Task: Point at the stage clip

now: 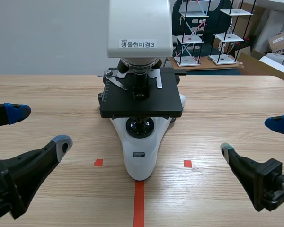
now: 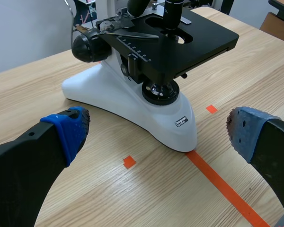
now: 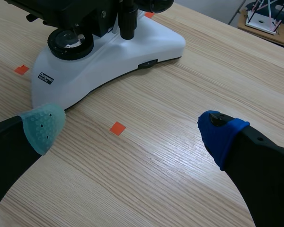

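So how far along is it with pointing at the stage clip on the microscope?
Done: nothing visible yet. In hand: nothing; the left gripper and right gripper are raised on either side of the microscope, jaws open, neither touching it. Left: bring one gripper up to the silver stage clip on the black stage and point at it.
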Tool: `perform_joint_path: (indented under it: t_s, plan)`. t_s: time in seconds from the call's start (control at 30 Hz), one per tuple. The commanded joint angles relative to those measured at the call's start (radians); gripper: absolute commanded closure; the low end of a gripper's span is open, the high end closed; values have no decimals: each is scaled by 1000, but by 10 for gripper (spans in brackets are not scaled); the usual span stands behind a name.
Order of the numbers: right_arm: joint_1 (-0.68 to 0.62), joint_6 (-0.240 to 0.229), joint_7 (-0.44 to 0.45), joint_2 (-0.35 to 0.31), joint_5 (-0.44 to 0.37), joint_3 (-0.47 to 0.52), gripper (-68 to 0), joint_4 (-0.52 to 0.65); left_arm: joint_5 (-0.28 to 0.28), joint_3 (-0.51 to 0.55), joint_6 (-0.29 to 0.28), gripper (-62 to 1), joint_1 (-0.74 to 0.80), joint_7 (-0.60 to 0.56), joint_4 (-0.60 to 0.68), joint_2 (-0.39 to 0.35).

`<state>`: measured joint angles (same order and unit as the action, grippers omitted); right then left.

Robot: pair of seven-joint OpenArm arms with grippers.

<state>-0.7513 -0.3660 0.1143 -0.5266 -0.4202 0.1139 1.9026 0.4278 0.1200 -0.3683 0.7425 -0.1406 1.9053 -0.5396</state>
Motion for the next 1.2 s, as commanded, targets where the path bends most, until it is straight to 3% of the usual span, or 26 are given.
perform_joint_path:
  t_s: [0.0, 0.83, 0.9, 1.07, 1.17]
  plan:
    - [1, 0, 18, -11, -11, 10, -619, 19, 6, 4, -1, -611, 5, -32, 20, 5]
    - [1, 0, 18, -11, -10, 10, -619, 19, 6, 4, -1, -602, 2, -88, 20, 5]
    - [1, 0, 18, -11, -10, 10, -619, 19, 6, 4, -1, -519, 2, -88, 20, 4]
    - [1, 0, 18, -11, -11, 10, -619, 19, 6, 6, 6, -202, 2, -96, 20, 1]
    - [1, 0, 18, -11, -10, 10, -619, 19, 6, 5, 11, -79, -5, -102, 20, -31]
